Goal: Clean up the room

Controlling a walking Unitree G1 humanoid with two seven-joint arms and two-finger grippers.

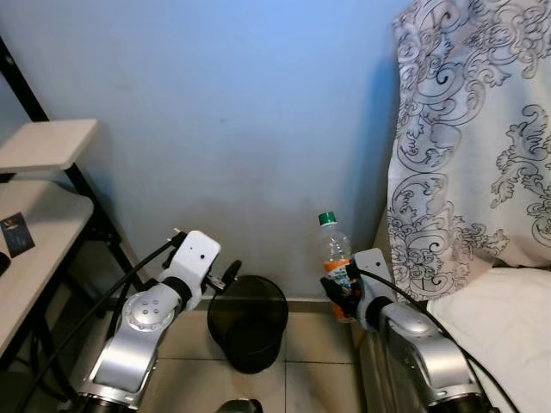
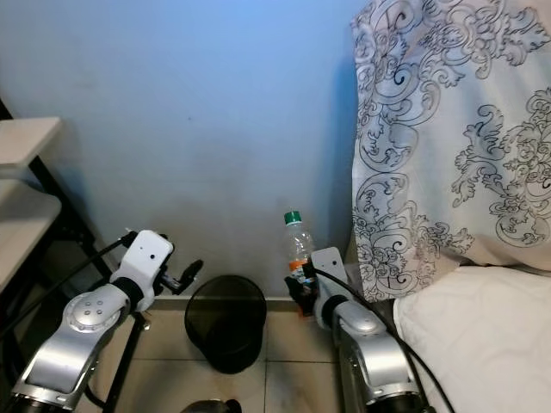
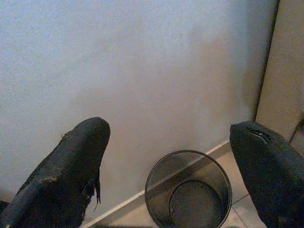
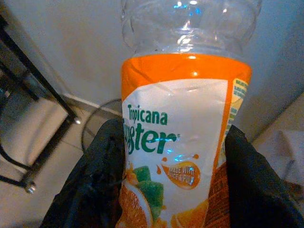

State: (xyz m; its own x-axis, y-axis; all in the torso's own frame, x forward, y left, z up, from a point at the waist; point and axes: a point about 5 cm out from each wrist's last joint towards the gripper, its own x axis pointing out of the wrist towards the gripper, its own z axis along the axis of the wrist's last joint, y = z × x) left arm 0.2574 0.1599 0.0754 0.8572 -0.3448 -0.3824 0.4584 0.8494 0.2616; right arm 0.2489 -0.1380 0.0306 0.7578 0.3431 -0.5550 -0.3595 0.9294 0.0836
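Observation:
My right gripper (image 1: 337, 294) is shut on an empty clear plastic bottle (image 1: 333, 252) with a green cap and an orange Tropicana label, held upright to the right of the bin. In the right wrist view the bottle (image 4: 183, 137) sits between both black fingers (image 4: 90, 190). A black mesh waste bin (image 1: 248, 322) stands on the tiled floor against the blue wall, and it looks empty in the left wrist view (image 3: 189, 190). My left gripper (image 1: 225, 277) is open, raised just left of the bin's rim, its fingers (image 3: 66, 175) spread wide.
A black-framed stand with pale shelves (image 1: 43, 206) is at the left. A patterned curtain (image 1: 469, 129) hangs at the right above a white cushion (image 1: 504, 318). A blue wall (image 1: 241, 129) closes the space ahead.

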